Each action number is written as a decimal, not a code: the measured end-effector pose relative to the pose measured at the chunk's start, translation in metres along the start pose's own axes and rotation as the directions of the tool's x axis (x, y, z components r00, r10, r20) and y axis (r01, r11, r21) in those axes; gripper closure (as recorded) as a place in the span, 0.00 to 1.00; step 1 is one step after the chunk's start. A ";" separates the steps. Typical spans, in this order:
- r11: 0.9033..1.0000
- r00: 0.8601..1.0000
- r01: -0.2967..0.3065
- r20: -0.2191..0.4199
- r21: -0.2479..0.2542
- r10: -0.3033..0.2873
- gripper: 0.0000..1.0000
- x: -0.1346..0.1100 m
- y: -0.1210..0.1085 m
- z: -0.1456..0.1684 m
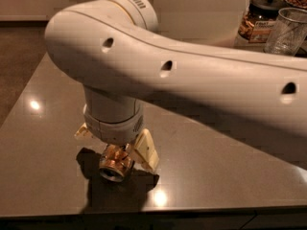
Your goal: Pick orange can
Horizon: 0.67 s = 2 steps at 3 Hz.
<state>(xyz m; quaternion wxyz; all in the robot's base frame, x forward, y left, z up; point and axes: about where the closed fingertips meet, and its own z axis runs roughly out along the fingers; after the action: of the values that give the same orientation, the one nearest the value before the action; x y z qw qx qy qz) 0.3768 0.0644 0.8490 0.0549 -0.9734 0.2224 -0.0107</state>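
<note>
The orange can (pixel 115 163) is a short metal cylinder with a shiny copper-gold body. Its round end faces the camera, low over its own dark shadow on the smooth, glossy grey table (pixel 225 176). Just above it sits the gripper (pixel 116 146), at the end of a thick, rounded white arm (pixel 192 80) with a hard, plastic-looking shell. The arm sweeps in from the right and bends straight down at a barrel-shaped wrist. The can lies directly under that wrist; the gripper is merely surrounding it, not clamping it. At the far right corner stand a dark-lidded jar (pixel 259 17) filled with brown nuts and a clear ribbed glass (pixel 287 30).
</note>
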 end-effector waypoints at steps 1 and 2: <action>0.999 1.000 0.021 0.013 -0.037 -0.021 0.12 0.001 0.008 0.010; 0.998 0.999 0.020 0.040 -0.051 -0.018 0.36 0.002 0.010 0.010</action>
<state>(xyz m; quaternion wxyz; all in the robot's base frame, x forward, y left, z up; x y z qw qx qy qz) 0.3753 0.0557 0.8380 0.0340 -0.9765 0.2123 0.0137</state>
